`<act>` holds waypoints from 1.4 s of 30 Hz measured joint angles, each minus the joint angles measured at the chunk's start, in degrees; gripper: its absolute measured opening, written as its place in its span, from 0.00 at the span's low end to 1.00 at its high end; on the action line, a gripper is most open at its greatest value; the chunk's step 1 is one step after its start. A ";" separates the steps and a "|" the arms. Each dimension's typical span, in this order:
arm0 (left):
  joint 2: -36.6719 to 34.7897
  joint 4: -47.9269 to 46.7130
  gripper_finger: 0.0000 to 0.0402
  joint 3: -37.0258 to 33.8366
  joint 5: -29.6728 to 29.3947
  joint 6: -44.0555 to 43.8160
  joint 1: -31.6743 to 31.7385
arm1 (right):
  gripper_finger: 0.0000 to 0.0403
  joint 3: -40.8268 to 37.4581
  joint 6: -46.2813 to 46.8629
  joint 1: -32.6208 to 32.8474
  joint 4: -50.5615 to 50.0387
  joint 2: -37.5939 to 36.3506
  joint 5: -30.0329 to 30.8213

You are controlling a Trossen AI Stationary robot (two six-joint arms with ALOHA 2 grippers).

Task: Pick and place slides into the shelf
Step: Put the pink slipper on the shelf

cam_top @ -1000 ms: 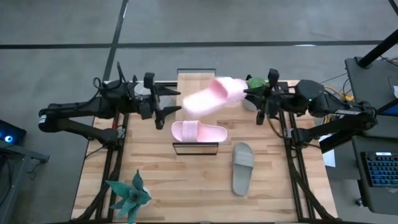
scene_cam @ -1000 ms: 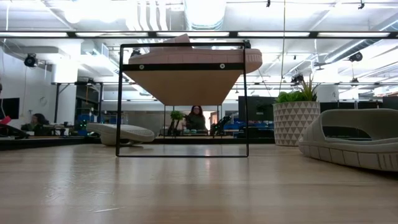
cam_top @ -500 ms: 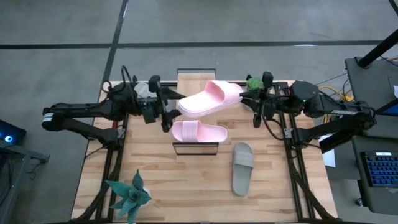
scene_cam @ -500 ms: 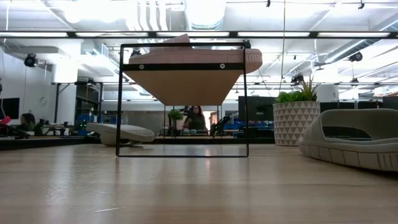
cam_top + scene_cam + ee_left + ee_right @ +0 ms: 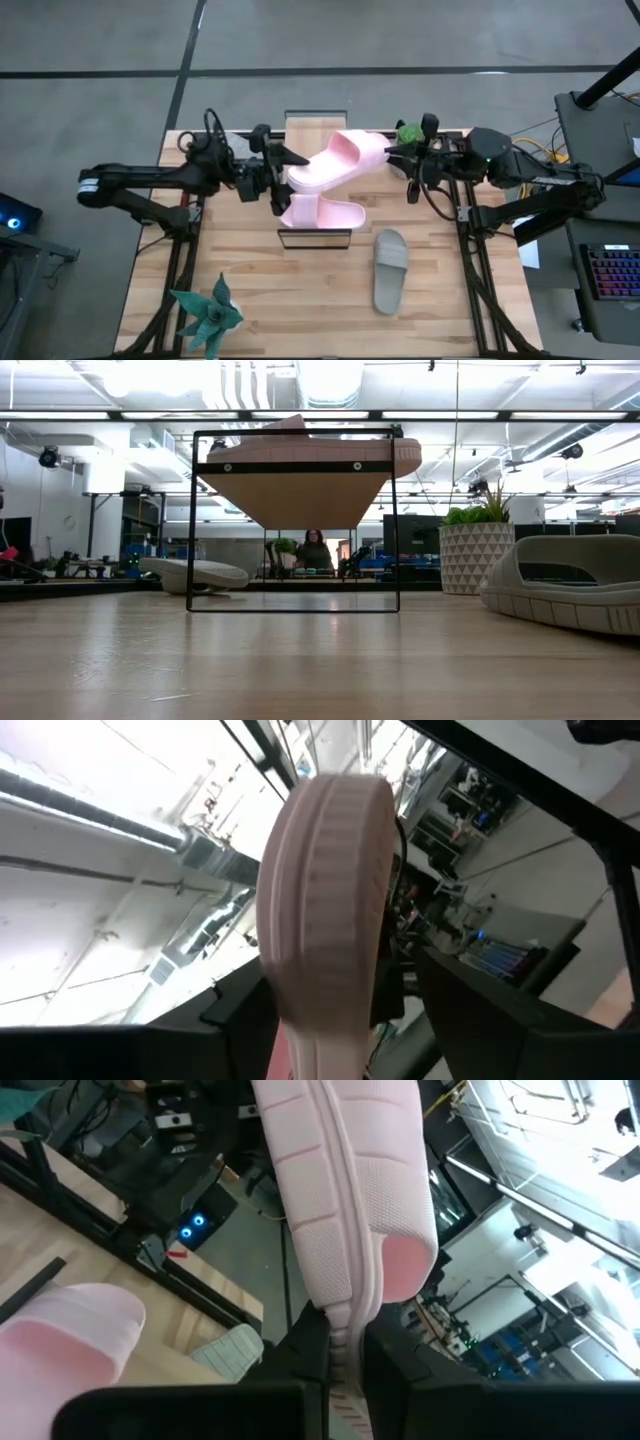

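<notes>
My right gripper (image 5: 393, 152) is shut on a pale pink slide (image 5: 338, 160) held in the air over the shelf's far part. My left gripper (image 5: 283, 175) is open; its fingers stand on either side of that slide's free end (image 5: 320, 920), and I cannot tell whether they touch it. A second pink slide (image 5: 320, 212) lies sole-down on the shelf's wood plank (image 5: 300, 495). One grey slide (image 5: 390, 268) lies on the table right of the shelf's black frame (image 5: 314, 240). Another grey slide (image 5: 195, 573) lies on the table left of the shelf. My right gripper pinches the pink slide's end beside the strap (image 5: 345, 1330) between its two fingers, coming level from the table's right. The slide is lifted clear, tilted, and reaches out toward my left gripper.
A green plant in a patterned pot (image 5: 408, 132) stands at the far right, close to my right gripper; it also shows in the low view (image 5: 475, 555). A teal plant (image 5: 208, 315) stands at the near left corner. A person (image 5: 315, 550) sits in the room beyond.
The pink slide has come down a little and settled after a fast swing. My left gripper has gone toward the table's right, up to the slide's free end, which now lies between its open fingers. My right gripper has stayed shut on the other end.
</notes>
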 joint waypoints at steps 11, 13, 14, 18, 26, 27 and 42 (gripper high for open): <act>2.31 4.75 0.23 0.02 2.70 0.32 0.00 | 0.06 -0.55 1.74 -0.68 -0.24 0.01 -1.27; 2.31 4.38 0.13 0.02 2.74 0.33 -0.05 | 0.06 -0.55 1.75 -0.69 -0.17 0.00 -1.29; 2.31 4.41 0.11 0.02 2.61 0.33 -0.07 | 0.06 -0.55 1.85 -0.68 -0.09 0.00 -1.29; 2.09 4.72 0.11 0.02 0.26 0.54 -0.07 | 0.11 -0.55 4.87 -0.70 0.08 0.02 -0.94; 0.45 0.48 0.11 0.02 -17.47 7.18 0.07 | 0.33 -0.26 10.46 -0.71 0.55 -0.60 12.12; 0.21 -0.81 0.11 0.02 -20.41 7.79 0.16 | 0.35 -0.08 11.12 -0.70 0.66 -0.61 13.02; 9.70 -10.92 0.11 4.00 -38.50 21.37 -0.66 | 0.38 13.22 13.92 -0.71 -8.64 12.95 19.96</act>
